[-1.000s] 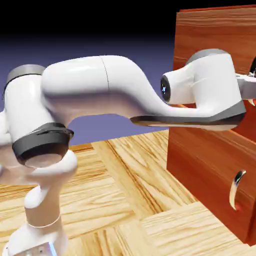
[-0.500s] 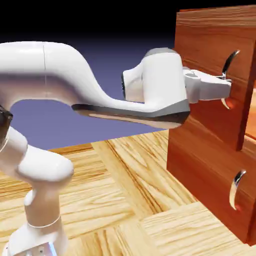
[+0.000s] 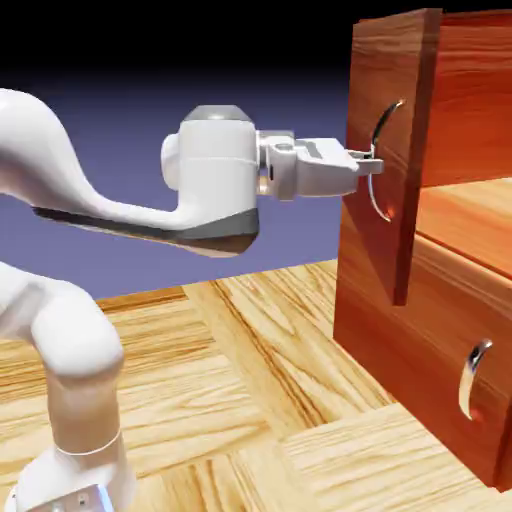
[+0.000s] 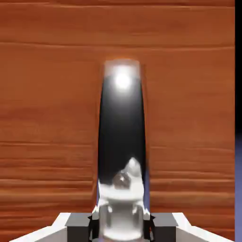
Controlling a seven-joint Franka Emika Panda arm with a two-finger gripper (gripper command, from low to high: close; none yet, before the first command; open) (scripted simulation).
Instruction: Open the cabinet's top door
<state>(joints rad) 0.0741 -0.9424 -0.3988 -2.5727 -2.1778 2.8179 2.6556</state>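
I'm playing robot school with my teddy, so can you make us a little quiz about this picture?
1. True or false: the tall reddish-brown wooden upper door is swung open.
2. Fill in the gap: the white two-finger gripper is closed on the curved ____ handle of that door.
3. Which is it? The curved silver handle on the shorter reddish-brown lower panel is (a) held by the gripper, (b) not being held, (c) missing.

Key: 1 true; 2 silver; 3 b.
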